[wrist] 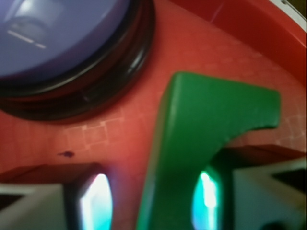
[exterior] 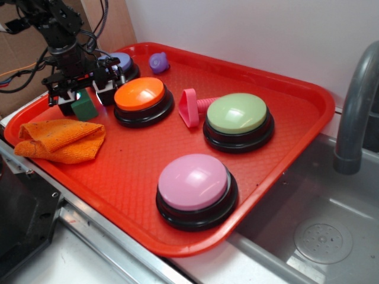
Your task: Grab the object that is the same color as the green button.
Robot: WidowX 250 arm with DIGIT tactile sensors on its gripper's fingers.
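At the exterior frame's upper left, the green block [exterior: 84, 107] is straddled off-centre by the spread gripper [exterior: 83, 94]; it could be tipped on closing.

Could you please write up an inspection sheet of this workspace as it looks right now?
Surface: red tray beside a sink.
Job's things: dark green block between the fingers; green button to the right.
Clutter: orange button, pink button, purple button, orange cloth, pink piece, small purple item.
Grippers: gripper straddles the block; closure unclear.
Cables: black wires behind the arm.
Surroundings: grey faucet, white wall, cardboard.
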